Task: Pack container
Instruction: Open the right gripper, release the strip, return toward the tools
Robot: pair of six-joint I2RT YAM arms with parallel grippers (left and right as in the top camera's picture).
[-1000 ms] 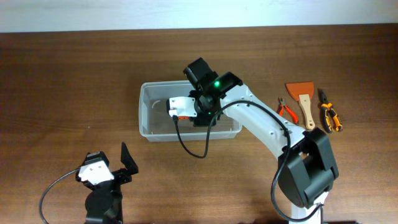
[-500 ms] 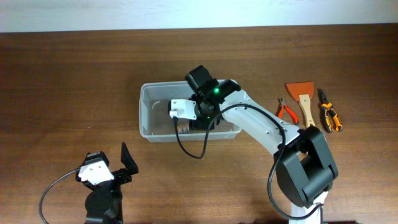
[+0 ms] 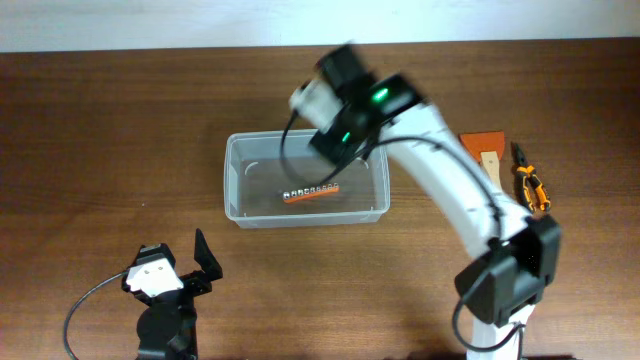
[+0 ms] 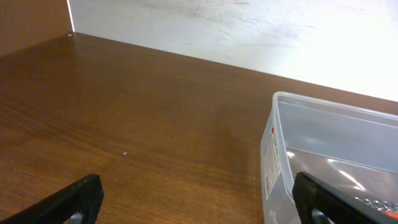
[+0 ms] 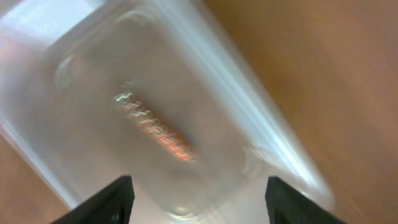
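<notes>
One bit strip (image 3: 311, 193) now lies in the container (image 3: 227, 180), mid-tabletop. The right claw (image 5: 196, 199) has risen out, open and empty, above its far rim. The left claw (image 4: 199, 208) is open, near the front edge.

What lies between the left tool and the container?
Only bare wooden table separates the left tool from the container, as the overhead view shows; the left wrist view agrees.
</notes>
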